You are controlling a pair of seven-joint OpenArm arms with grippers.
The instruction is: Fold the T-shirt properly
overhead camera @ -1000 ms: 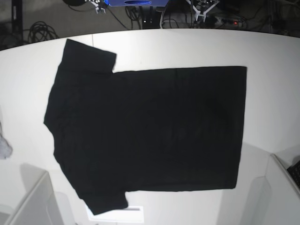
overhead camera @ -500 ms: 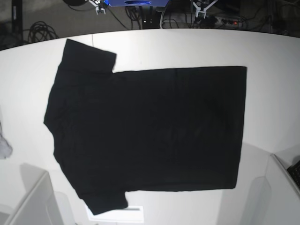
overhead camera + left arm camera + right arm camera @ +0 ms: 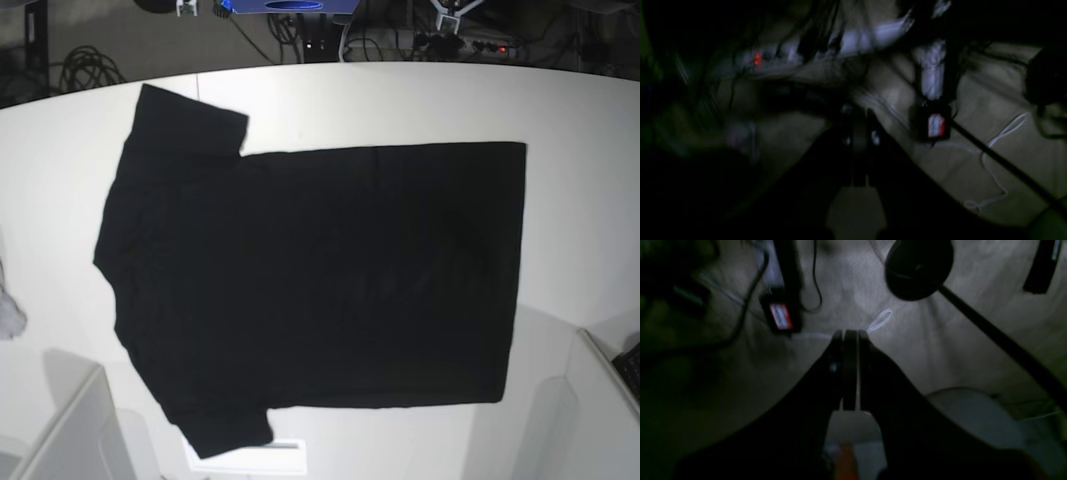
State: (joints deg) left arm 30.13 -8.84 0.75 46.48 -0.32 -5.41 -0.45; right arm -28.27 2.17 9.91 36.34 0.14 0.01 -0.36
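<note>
T-shirt [image 3: 320, 275] plain black, no print showing. Table [image 3: 420, 105] white. My left gripper [image 3: 858, 115] and right gripper [image 3: 849, 336] both black. Power strip [image 3: 806, 53] grey-white, red light. Floor [image 3: 940, 350] pale grey-beige, black cables [image 3: 85, 68].

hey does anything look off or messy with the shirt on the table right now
Nothing stands out. The T-shirt lies spread flat on the white table, plain side up, both sleeves out, no bunching. Neither gripper is near it.

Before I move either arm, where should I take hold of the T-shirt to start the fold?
Grip the T-shirt at the sleeve and hem corner nearest the base view's top edge, coming in from that side; it lies flat, plain side up, hem straight.
</note>
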